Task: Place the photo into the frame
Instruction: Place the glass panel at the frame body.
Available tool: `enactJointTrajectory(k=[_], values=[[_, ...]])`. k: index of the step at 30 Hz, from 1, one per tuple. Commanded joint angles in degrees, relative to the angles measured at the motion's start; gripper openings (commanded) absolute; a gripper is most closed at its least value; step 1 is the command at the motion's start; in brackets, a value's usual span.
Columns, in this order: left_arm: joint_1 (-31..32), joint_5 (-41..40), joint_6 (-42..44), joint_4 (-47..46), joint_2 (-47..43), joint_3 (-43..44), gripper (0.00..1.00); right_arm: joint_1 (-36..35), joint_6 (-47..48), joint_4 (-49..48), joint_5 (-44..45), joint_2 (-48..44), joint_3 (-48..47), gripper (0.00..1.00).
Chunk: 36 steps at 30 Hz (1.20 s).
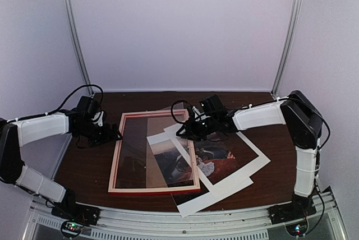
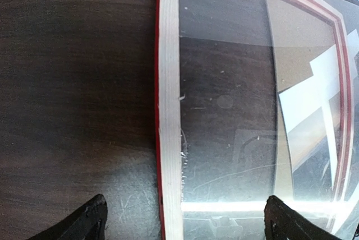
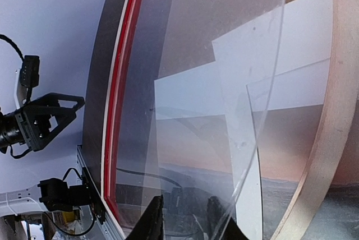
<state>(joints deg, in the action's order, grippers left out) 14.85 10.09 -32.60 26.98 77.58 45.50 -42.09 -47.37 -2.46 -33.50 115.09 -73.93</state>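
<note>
text: none readable | photo (image 1: 217, 158): no legible print | frame (image 1: 154, 189): no label or number readable

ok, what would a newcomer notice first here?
The frame lies pale-wood side up left of centre on the dark table, with the photo sticking out askew from under its right rail. A clear sheet bows up over the frame's far right corner by the right arm's fingers; the left arm's fingers hang wide apart over the left rail.
</note>
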Motion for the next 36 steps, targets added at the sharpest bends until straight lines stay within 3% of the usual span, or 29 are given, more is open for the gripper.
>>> enactJointTrajectory(k=[1, 18, 27, 36], values=[[2.09, -0.11, -1.33, -2.08, 0.96, 2.21, 0.98, -0.28, 1.40, 1.44, 1.63, 1.21, -1.98, 0.31], [15.47, 0.94, -6.30, -8.15, 10.08, 7.15, 0.98, -0.30, 3.63, 7.22, 3.75, 2.56, -4.64, 0.61], [21.59, 1.41, -7.55, -10.35, 17.60, 11.38, 0.98, -0.33, 4.14, 8.49, 4.04, 2.51, -4.95, 0.65], [22.68, 1.21, -7.92, -10.97, 20.96, 11.64, 0.97, -0.31, 4.67, 9.97, 4.63, 1.83, -4.68, 0.66]])
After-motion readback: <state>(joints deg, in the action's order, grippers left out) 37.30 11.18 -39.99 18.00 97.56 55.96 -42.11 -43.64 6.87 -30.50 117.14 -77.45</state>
